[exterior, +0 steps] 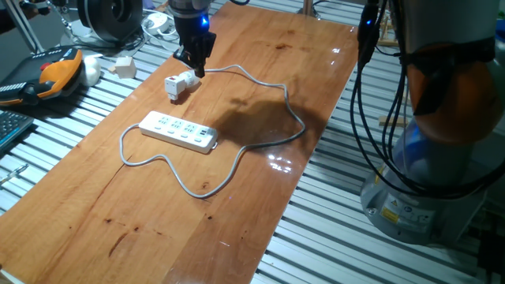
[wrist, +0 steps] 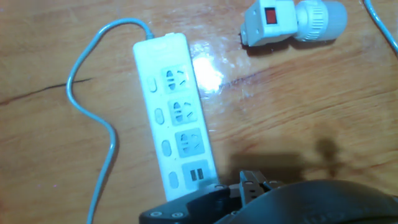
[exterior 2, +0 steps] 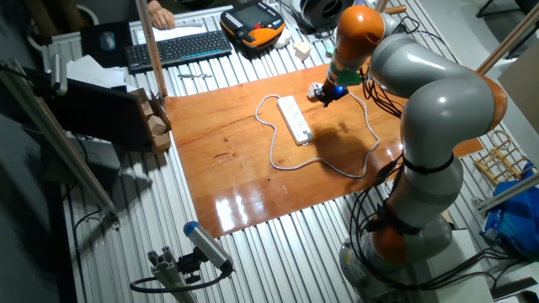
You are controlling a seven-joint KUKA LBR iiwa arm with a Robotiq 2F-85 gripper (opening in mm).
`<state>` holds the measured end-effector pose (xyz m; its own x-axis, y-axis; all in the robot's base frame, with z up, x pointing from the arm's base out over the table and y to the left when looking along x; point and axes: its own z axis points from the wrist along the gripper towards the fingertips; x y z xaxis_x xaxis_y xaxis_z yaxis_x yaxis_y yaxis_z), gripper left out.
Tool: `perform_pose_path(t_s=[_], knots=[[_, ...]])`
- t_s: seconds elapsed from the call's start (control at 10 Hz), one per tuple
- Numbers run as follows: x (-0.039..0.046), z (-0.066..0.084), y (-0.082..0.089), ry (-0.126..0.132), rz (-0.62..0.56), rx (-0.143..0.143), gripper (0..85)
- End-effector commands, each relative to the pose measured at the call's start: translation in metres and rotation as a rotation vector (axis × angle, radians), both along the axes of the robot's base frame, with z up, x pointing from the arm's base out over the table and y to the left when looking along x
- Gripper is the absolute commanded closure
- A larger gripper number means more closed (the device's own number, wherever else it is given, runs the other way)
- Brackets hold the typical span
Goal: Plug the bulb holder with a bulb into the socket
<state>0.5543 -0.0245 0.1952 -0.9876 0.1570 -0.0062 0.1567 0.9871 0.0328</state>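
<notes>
The bulb holder (exterior: 180,84) lies on its side on the wooden board, apart from the socket. In the hand view it (wrist: 273,26) shows a red mark on top, with the bulb (wrist: 320,20) at its right end. The socket (exterior: 179,131) is a long white power strip lying flat nearer the front; it also shows in the hand view (wrist: 177,124) and in the other fixed view (exterior 2: 295,119). Its grey cable (exterior: 268,142) loops over the board. My gripper (exterior: 195,69) hangs high above the board, to the right and in front of the bulb holder, and holds nothing. Its jaws are shut.
The wooden board (exterior: 237,213) rests on a slatted metal table. An orange teach pendant (exterior: 55,72) and a plain whitish cube (exterior: 124,66) lie off the board's left side. A keyboard (exterior 2: 177,46) lies beyond. The robot base (exterior: 442,166) stands to the right.
</notes>
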Motion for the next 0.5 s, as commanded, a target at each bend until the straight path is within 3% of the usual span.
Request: perform_pose_path(t_s=[0.0,0.2,0.4], knots=[[0.0014,-0.003,-0.003,0.002,-0.006,0.001,85.0],[0.0005,-0.009,-0.011,0.001,-0.018,-0.008,85.0],[-0.0022,-0.007,-0.024,0.013,-0.018,0.007,85.0]])
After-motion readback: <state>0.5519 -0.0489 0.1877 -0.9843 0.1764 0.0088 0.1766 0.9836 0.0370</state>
